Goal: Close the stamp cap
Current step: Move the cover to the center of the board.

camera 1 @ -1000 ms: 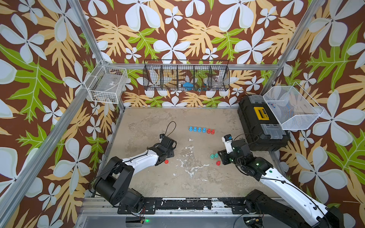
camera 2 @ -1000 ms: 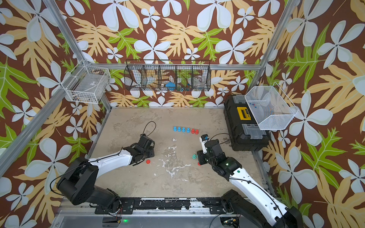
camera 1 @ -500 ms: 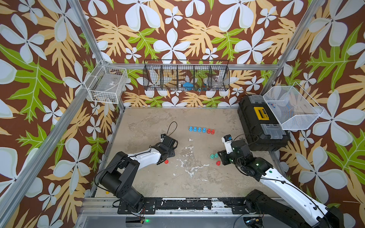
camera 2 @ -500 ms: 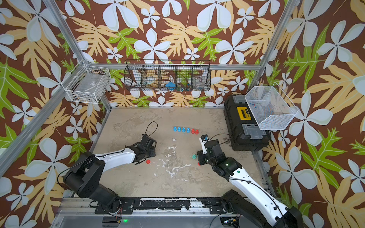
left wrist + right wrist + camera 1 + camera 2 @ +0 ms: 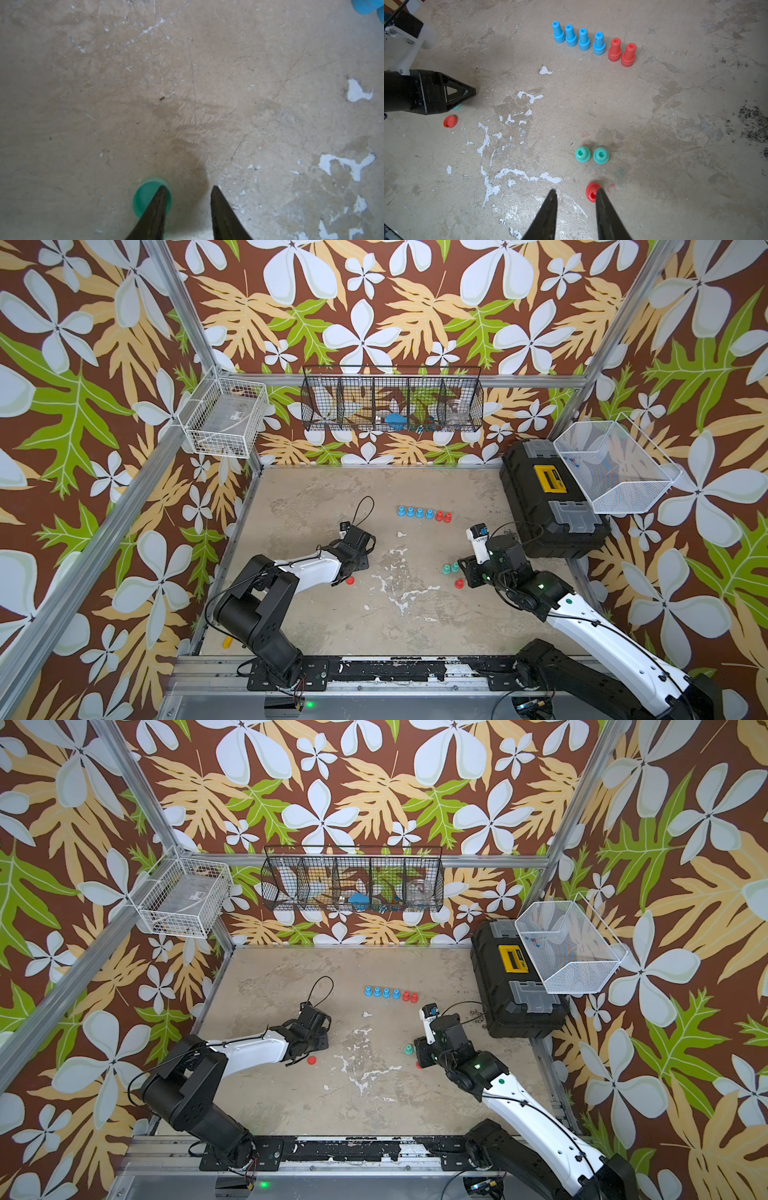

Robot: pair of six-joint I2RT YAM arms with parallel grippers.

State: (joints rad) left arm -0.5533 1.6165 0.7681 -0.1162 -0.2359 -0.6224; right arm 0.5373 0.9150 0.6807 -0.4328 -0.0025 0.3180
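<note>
Left end effector (image 5: 188,187), jaws slightly parted and empty, sets one fingertip (image 5: 161,197) over the green stamp cap (image 5: 143,197), lower centre of its wrist frame, apparently lining up a grasp. The right end effector (image 5: 576,190), likewise parted and empty, hovers beside a red stamp (image 5: 590,191).

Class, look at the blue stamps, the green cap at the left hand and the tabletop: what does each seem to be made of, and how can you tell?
Blue stamps: probably moulded plastic, satin; even colour, rounded edges.
Green cap: probably thin plastic, slightly translucent; smooth rim.
Tabletop: perhaps coated board, matt beige; white patches where the surface has flaked.
</note>
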